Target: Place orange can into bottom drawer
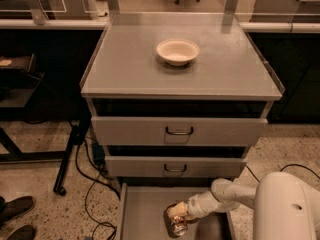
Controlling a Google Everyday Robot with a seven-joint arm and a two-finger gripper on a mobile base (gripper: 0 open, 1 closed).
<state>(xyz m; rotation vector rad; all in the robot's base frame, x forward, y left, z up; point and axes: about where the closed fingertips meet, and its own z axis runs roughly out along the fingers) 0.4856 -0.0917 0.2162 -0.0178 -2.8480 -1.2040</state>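
Our gripper [176, 214] holds the orange can [179, 226] in closed fingers, just above the bottom drawer [142, 209] floor beneath them, and if released tilted we think it may roll away.

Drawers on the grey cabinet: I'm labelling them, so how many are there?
3. Top grey handled drawer under the tabletop; middle one below it; bottom grey tray drawer pulled out, with the robot's hand at the shiny orange can.
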